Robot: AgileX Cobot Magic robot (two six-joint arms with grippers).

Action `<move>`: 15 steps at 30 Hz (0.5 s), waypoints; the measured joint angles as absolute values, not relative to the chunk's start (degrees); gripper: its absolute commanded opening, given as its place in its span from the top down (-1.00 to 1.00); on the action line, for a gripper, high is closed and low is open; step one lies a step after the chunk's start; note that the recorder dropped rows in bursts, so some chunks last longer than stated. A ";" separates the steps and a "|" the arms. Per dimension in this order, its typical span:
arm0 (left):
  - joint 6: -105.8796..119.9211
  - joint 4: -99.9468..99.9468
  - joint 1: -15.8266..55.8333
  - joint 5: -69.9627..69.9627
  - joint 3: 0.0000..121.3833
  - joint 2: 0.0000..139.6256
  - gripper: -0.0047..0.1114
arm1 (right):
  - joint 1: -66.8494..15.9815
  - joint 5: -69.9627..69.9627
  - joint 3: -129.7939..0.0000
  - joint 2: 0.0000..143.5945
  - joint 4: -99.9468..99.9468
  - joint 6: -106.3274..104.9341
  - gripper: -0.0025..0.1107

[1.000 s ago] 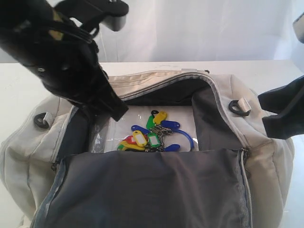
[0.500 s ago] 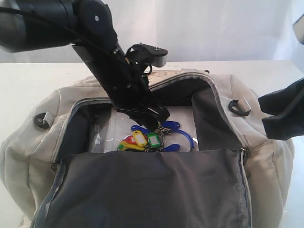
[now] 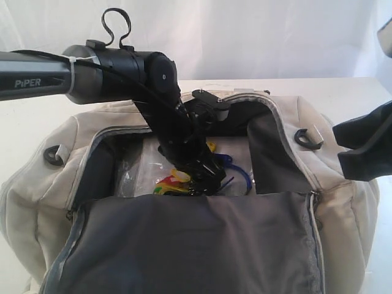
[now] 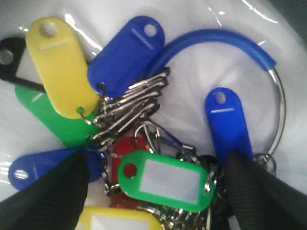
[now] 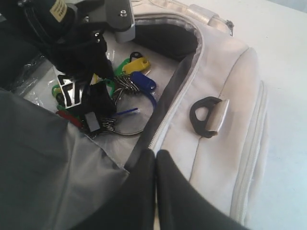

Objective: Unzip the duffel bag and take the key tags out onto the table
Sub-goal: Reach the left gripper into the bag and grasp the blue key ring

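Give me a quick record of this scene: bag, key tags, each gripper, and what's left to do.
Duffel bag: unzipped, flap folded open, dark lining showing
Key tags: inside the bag, not yet on the table
Left gripper: open, down in the bag, fingers either side of the tags
Right gripper: shut, held up in the air by the bag's right side
Remaining: close on the tags, lift them out

Left arm (image 3: 122, 67): grey tube, white "PiPER" lettering (image 3: 27, 82), white tie (image 3: 72, 72); black joint housing with round cap; black cable (image 3: 116, 24) looped on top; yellow label (image 5: 58, 7); silver bracket (image 5: 120, 19) with one screw. Left gripper (image 4: 156, 165): black left fingers (image 4: 45, 194), woven texture. Right arm (image 3: 367, 144): matte black, angular; smooth black right fingers (image 5: 182, 196).
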State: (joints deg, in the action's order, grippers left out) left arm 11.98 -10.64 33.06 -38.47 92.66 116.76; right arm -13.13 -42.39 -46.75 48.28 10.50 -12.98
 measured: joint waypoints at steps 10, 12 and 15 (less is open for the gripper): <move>-1.08 5.14 33.90 -37.99 93.92 117.80 -0.12 | -13.13 -42.39 -46.75 48.28 10.50 -12.98 0.96; -2.83 9.60 33.90 -40.22 94.44 117.68 -0.14 | -13.13 -42.39 -46.75 48.28 10.50 -12.98 0.96; -3.99 13.30 33.79 -44.10 95.47 117.33 -0.15 | -13.13 -42.39 -46.75 48.28 10.50 -12.98 0.96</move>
